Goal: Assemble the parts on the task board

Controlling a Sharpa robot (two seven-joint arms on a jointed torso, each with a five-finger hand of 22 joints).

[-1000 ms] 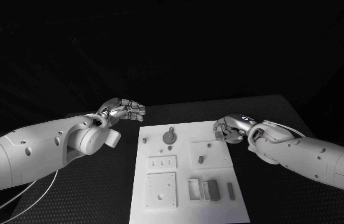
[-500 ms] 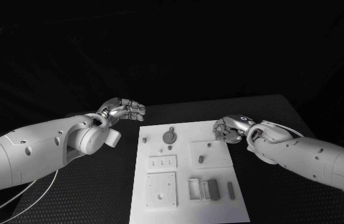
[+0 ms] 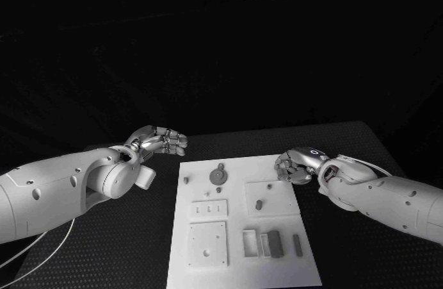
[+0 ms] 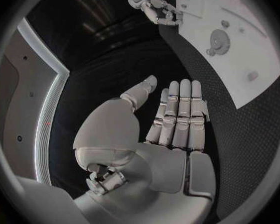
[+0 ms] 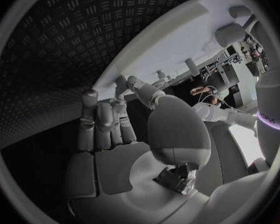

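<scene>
My left hand (image 3: 159, 140): empty, fingers straight, left of task board (image 3: 235, 263) | my right hand (image 3: 297, 165): curled on nothing, board's far-right edge

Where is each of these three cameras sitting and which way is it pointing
Head view: on the robot's head, looking down at the task board on the black table; both arms enter, left hand and right hand.
Left wrist view: behind the left hand, facing along its straightened fingers towards the table.
Right wrist view: behind the right hand, facing the board's edge.
Shared: the board and its gear show in the head and left wrist views, as does the right hand.
</scene>
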